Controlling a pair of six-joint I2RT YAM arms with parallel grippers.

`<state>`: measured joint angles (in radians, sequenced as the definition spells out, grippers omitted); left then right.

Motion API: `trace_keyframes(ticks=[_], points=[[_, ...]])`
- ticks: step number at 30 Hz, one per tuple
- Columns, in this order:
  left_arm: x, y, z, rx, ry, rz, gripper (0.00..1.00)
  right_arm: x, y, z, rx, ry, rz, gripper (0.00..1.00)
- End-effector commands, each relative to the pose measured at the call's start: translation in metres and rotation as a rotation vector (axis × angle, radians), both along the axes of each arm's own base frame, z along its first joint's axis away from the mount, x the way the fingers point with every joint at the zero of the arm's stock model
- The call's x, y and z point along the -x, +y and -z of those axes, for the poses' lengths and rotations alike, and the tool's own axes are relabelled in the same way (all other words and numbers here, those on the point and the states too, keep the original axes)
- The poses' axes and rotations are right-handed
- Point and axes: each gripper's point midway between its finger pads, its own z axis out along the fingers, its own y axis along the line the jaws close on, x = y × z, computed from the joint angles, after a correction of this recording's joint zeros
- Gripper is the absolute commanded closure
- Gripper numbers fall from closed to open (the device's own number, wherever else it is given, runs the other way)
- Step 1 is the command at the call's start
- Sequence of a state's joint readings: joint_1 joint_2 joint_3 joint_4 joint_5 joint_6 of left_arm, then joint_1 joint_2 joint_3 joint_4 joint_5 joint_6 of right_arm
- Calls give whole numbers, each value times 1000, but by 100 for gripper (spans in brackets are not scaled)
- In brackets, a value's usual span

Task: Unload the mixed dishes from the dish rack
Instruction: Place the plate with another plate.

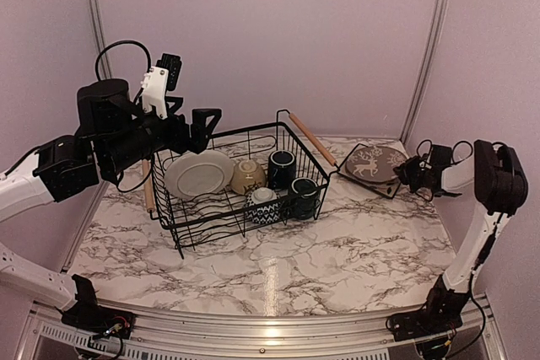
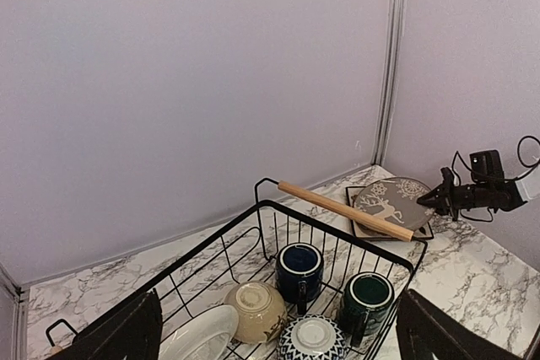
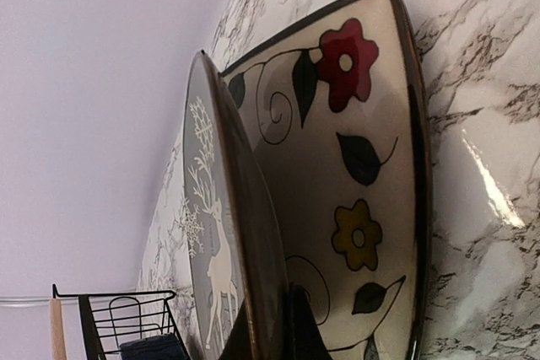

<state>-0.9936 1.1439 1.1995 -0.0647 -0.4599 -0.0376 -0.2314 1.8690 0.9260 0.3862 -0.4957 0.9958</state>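
**Right jaws clamped on the reindeer plate, left jaws wide over the rack**

Widest thing out here is the marble table [image 1: 337, 267], and sitting mid-table, a little left of centre, is the dish rack [image 1: 211, 225], a black wire basket with a wooden handle [image 1: 314, 139] along its right end. It has plenty in it.

Biggest piece inside: a pale plate [image 1: 199, 174], leaning in the left half of the rack with its broad face turned to the overhead camera.

Over on the far right of the table, outside the rack and just past that handle, lie two more plates. The square floral plate [image 3: 363, 174] is flat on the marble. The grey reindeer plate [image 1: 375, 162] is over it, tipped at an angle, its far edge close down by the square one's rim. Whether they touch there I can't make out.

Back in the rack, right half: one dark mug [image 1: 281, 168] toward the back, mouth down, and a second dark mug [image 1: 304, 196] nearer the front right corner. Between the pale plate and the mugs is a cream bowl [image 1: 248, 176], foot showing. In front of it is a patterned bowl [image 1: 264, 205], turned upside down.

Now my own ends. My left gripper [image 1: 189, 94] hangs above the rack's left rear corner, jaws spread as wide as they go, nothing between them. My right gripper [image 1: 407, 176] is pinched tight on the near rim of the reindeer plate.
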Motion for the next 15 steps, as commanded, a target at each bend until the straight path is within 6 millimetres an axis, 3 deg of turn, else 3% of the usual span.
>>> trace_keyframes(ticks=[1,7,15], points=[[-1,8,-7,14,-10,-23,1,-32,-7,-49,5,-186,-14,100],[-1,7,-5,3,-8,-24,1,-38,-3,-35,-26,-180,-40,100],[-3,3,-3,-2,-4,-17,1,-34,0,-18,14,-148,-84,86]])
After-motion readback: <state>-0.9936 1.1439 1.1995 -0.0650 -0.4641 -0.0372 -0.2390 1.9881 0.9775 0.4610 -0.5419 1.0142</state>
